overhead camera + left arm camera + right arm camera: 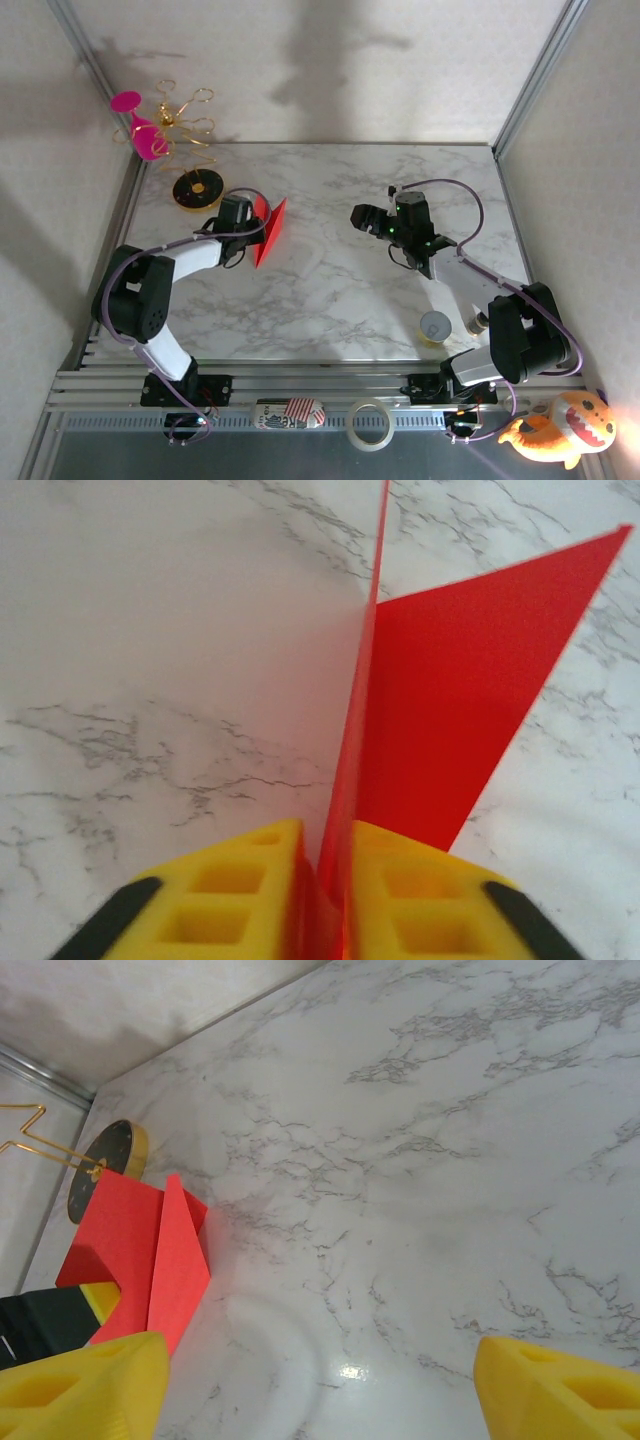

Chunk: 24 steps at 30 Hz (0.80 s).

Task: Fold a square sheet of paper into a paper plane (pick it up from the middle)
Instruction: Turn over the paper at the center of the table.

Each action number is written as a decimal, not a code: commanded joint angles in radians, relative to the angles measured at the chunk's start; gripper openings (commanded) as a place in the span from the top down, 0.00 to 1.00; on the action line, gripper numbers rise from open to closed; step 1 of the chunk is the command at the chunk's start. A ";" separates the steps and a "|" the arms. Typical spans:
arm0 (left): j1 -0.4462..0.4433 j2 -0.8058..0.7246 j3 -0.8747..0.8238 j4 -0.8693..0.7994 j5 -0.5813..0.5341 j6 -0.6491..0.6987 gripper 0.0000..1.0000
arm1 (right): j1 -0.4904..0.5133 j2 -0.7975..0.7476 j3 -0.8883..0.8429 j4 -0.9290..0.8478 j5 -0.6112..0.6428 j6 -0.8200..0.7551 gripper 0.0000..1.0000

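The red sheet of paper (268,228), folded into a narrow pointed shape, is held at the left of the marble table. My left gripper (238,216) is shut on it. In the left wrist view the yellow fingers (240,890) pinch the upright centre fold, and one triangular flap of the paper (470,680) spreads out to the right over the table. My right gripper (366,218) hovers open right of the table's middle, apart from the paper, with nothing between its fingers (560,1385). From the right wrist the folded paper (150,1250) appears at far left.
A pink wine glass (140,130) hangs on a gold wire stand (185,115) with a black round base (197,189) at the back left, close behind the paper. A small cup (436,326) stands near the front right. A tape roll (368,423) and plush toy (560,428) lie off the table.
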 commanded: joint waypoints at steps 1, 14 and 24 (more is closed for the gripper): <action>-0.025 -0.057 -0.014 0.055 0.009 0.049 0.90 | -0.006 -0.004 0.014 0.006 0.000 0.003 0.19; -0.370 -0.009 0.096 -0.061 -0.419 0.235 0.96 | -0.022 -0.094 -0.061 0.037 0.154 0.125 0.17; -0.564 0.195 0.221 -0.110 -0.536 0.326 0.90 | -0.080 -0.233 -0.159 0.024 0.273 0.225 0.19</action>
